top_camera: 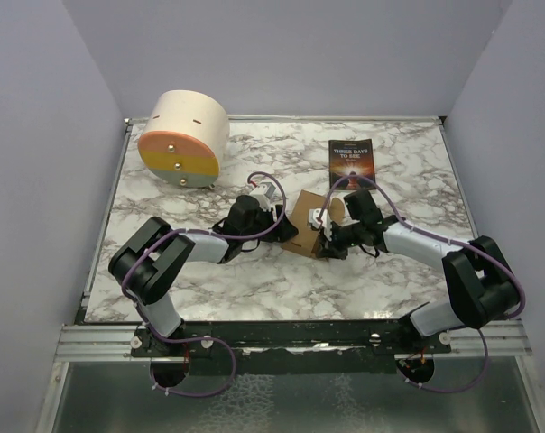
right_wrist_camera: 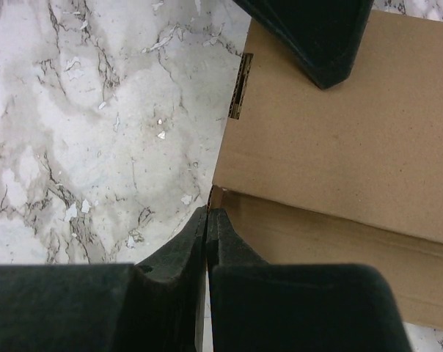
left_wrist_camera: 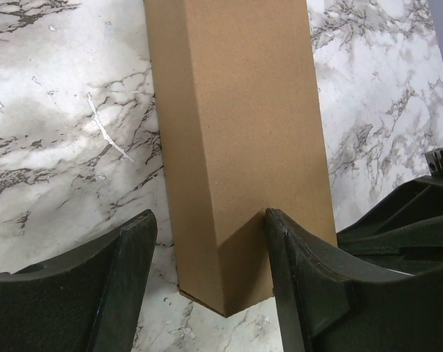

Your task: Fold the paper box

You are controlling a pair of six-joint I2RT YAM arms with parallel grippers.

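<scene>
Up close from the left wrist, the left gripper (left_wrist_camera: 207,220) stands open around the paper box (left_wrist_camera: 236,132): one finger touches a folded wall, the other is apart. From the right wrist, the right gripper (right_wrist_camera: 207,218) is closed, its tips at the box's near corner. Overhead, the box sits between the two. It is probably light, stiff cardboard that bends only at creases; pinch flap edges.

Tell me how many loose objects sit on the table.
3: the paper box at the centre, the dark book just behind it, the cream cylinder in the far left corner. Something small could be hidden behind these.
</scene>
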